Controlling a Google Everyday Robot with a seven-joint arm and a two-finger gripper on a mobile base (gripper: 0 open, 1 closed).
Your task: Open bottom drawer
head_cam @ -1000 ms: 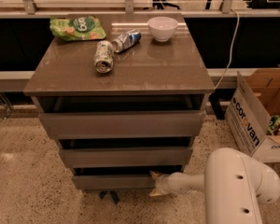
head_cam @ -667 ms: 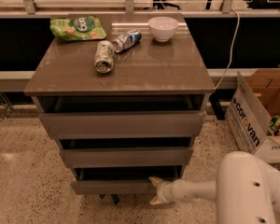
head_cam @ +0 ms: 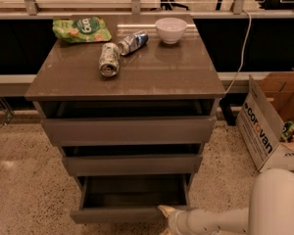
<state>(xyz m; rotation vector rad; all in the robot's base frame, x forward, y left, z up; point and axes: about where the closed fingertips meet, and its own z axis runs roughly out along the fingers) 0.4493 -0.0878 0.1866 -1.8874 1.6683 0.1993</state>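
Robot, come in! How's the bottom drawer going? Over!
Pincer at front edge of bottom drawer, right of middle. Drawer pulled well out, grey inside showing. Cardboard box off right, not in its path.

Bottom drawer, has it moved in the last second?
Yes. The bottom drawer slid out toward the camera, past the middle drawer front, with the gripper at its front edge.

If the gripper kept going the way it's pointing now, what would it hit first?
The gripper, low on the right, points left at the pulled-out bottom drawer. It would likely meet that drawer's front panel first, if it is not already touching it; depth is unclear.
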